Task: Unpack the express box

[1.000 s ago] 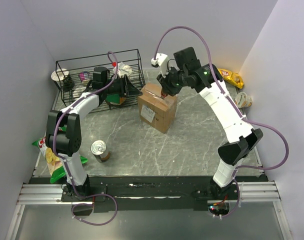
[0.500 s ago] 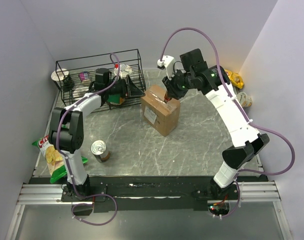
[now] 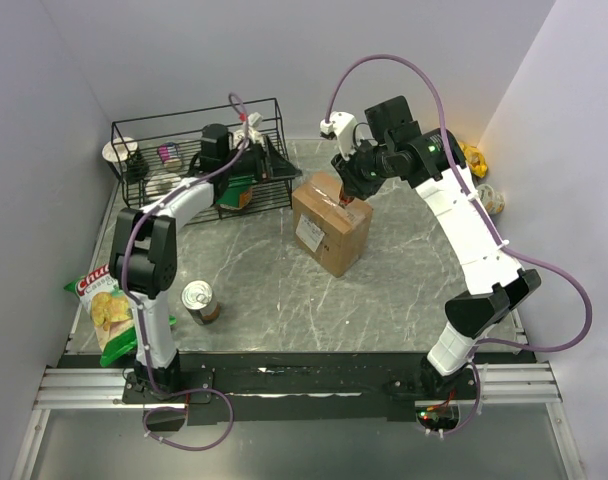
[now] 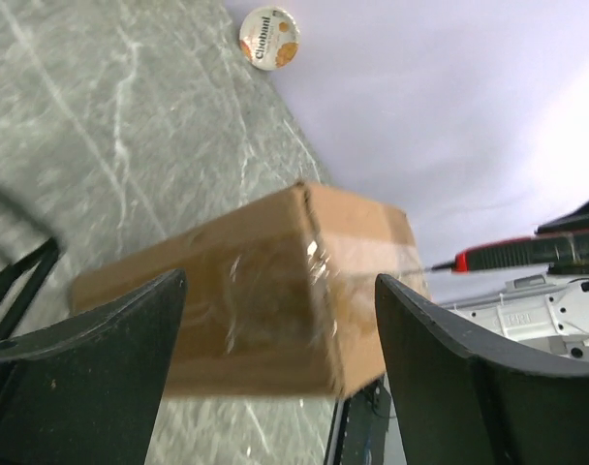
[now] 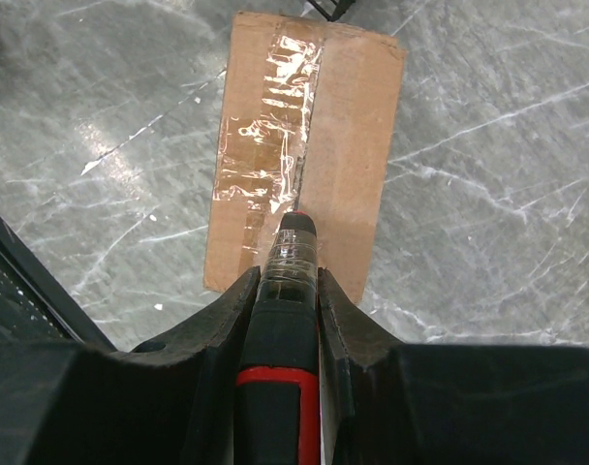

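The express box (image 3: 329,222) is a brown carton with a white label on its side and clear tape along its top seam, standing mid-table. It also shows in the right wrist view (image 5: 304,136) and the left wrist view (image 4: 265,291). My right gripper (image 3: 350,192) is shut on a black and red cutter (image 5: 287,320) whose thin tip rests on the taped seam. My left gripper (image 3: 276,165) is open and empty, just left of the box by the basket; its fingers (image 4: 81,378) frame the box's end without touching it.
A black wire basket (image 3: 194,160) with several items stands at the back left. A can (image 3: 199,301) and a chip bag (image 3: 104,310) lie at the left. A yogurt cup (image 3: 489,198) and a yellow bag (image 3: 472,155) sit at the right wall.
The box has slid to the right and turned a little with the cutter on it. My right arm moved right. My left gripper moved right toward the box.
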